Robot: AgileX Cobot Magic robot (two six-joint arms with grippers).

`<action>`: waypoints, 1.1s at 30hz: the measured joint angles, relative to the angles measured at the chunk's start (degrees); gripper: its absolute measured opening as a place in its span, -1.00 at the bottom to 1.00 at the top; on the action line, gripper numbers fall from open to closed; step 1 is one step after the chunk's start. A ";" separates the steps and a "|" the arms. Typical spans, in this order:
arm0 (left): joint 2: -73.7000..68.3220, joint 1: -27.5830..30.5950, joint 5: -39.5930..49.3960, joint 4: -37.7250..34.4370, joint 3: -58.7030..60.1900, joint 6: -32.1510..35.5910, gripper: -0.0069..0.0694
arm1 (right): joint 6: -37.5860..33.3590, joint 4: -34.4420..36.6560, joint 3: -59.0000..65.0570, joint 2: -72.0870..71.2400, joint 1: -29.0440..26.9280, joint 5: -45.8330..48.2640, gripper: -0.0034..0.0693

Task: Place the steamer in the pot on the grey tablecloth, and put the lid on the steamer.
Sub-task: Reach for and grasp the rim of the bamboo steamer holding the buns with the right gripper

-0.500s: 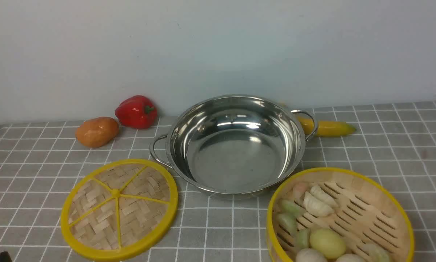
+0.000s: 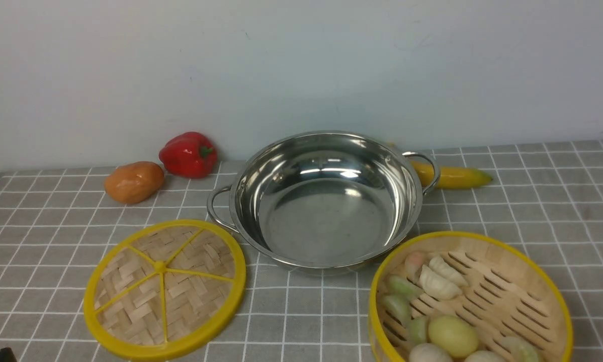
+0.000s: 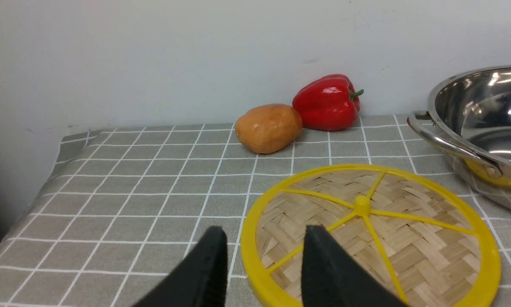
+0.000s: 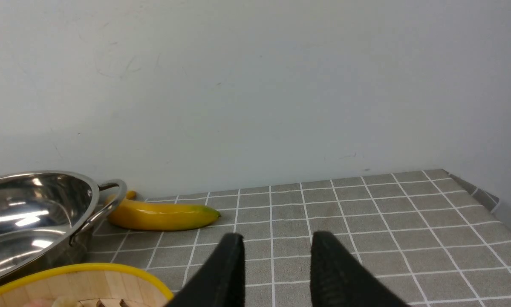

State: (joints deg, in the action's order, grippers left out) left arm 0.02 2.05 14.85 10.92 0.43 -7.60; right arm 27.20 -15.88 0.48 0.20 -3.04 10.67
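The shiny steel pot (image 2: 326, 201) stands empty at the middle back of the grey tablecloth (image 2: 301, 311). The steamer (image 2: 469, 299), yellow-rimmed and holding several dumplings and buns, sits at the front right, close to the pot. The flat woven lid (image 2: 164, 287) lies at the front left. My left gripper (image 3: 264, 238) is open and empty, held just short of the lid's (image 3: 370, 234) near rim. My right gripper (image 4: 276, 245) is open and empty, over bare cloth beside the steamer's rim (image 4: 85, 273). Only a tip of my left gripper's fingers shows in the front view.
A red pepper (image 2: 188, 153) and an orange potato-like vegetable (image 2: 134, 181) lie at the back left by the wall. A banana (image 2: 452, 176) lies behind the pot's right handle. The cloth's left edge (image 3: 59, 149) and right edge (image 4: 472, 187) drop off.
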 joint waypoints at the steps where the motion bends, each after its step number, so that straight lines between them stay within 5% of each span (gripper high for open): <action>1: 0.00 0.00 0.00 0.00 0.00 0.00 -0.18 | 0.00 0.00 0.00 0.00 0.00 0.00 -0.25; 15: 0.00 0.00 -0.82 -0.43 0.00 -0.44 -0.18 | 0.00 0.07 0.02 0.00 0.00 -0.57 -0.25; 25: 0.00 0.00 -30.12 -10.92 0.12 -10.81 -0.18 | 4.12 0.45 0.02 0.00 0.00 -29.13 -0.25; 33: 0.00 0.00 -42.06 -11.41 0.12 -10.47 -0.18 | 5.91 0.45 0.02 0.00 0.00 -41.55 -0.25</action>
State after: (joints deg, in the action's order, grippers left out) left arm 0.02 2.05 -27.21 -0.49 0.55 -18.07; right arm 33.12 -15.43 0.50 0.20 -3.04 -30.88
